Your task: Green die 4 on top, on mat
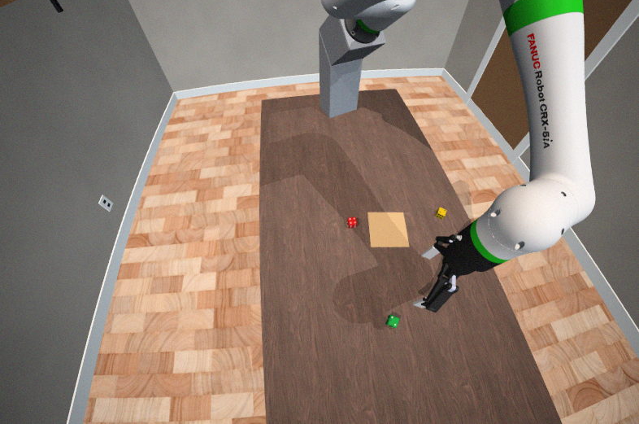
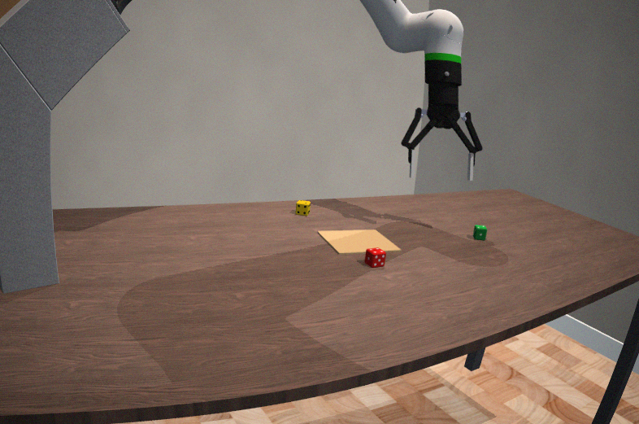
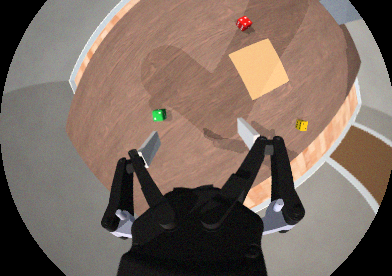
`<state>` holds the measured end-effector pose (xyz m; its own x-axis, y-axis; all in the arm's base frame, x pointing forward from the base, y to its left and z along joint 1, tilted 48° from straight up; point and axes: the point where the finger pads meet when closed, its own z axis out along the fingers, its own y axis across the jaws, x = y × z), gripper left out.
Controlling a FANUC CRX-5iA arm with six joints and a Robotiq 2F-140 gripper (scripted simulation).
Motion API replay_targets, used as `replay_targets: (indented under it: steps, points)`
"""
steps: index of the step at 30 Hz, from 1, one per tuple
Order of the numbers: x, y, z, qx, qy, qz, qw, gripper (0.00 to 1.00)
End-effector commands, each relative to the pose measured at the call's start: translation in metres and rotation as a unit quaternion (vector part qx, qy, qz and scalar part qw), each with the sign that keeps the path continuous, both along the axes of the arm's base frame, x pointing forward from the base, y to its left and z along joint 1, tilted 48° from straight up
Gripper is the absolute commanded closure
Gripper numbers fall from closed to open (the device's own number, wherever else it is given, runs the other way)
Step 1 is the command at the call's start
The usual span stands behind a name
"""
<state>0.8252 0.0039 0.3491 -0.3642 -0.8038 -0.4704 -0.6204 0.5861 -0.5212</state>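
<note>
Your gripper [image 1: 423, 279] [image 2: 441, 178] [image 3: 197, 131] hangs above the tabletop [image 1: 319, 357] [image 2: 232, 336] [image 3: 195, 37], jaws wide and empty, presumably to straddle the green die [image 1: 393, 321] [image 2: 480, 233] [image 3: 159, 115], which sits off the mat [image 1: 388, 229] [image 2: 358, 241] [image 3: 259, 69], toward the edge farthest from the arm's pedestal [image 1: 339, 91] [image 2: 25, 191] [image 3: 341, 6].

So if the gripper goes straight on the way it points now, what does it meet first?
Most likely the table; the gripper points down and the green die looks off to one side, though depth is unclear.
</note>
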Motion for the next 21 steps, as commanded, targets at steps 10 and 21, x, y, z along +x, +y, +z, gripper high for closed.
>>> replay_targets:
  steps: [10,21]
  points:
    - [0.044,-0.066,0.032,0.063,0.004,0.002,0.998,0.0]
    - [0.057,-0.092,0.048,0.083,-0.007,0.012,0.996,0.0]
